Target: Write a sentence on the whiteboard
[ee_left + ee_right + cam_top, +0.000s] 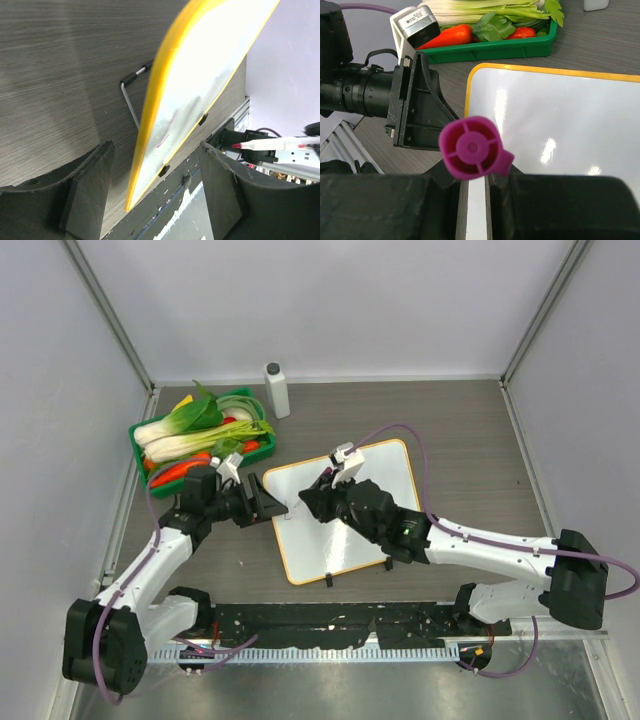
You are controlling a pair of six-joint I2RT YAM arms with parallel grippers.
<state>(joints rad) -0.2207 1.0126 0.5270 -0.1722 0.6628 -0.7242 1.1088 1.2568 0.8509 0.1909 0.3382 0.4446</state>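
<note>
The whiteboard (350,520), white with a thin orange frame, lies mid-table. In the left wrist view it (200,65) is seen edge-on, and a short faint pink stroke (167,131) is all that shows of the sentence. My left gripper (266,502) is open at the board's left corner. That corner shows beyond its fingers (90,185) without touching either. My right gripper (320,502) hangs over the board's left part, shut on a magenta-capped marker (470,147). The marker's pink tip (237,145) points toward the board.
A green tray (135,432) of bok choy and red peppers stands at the back left, close behind the left gripper. A white bottle (277,390) stands beside it. The board's wire stand (131,95) pokes out underneath. Enclosure walls surround the table.
</note>
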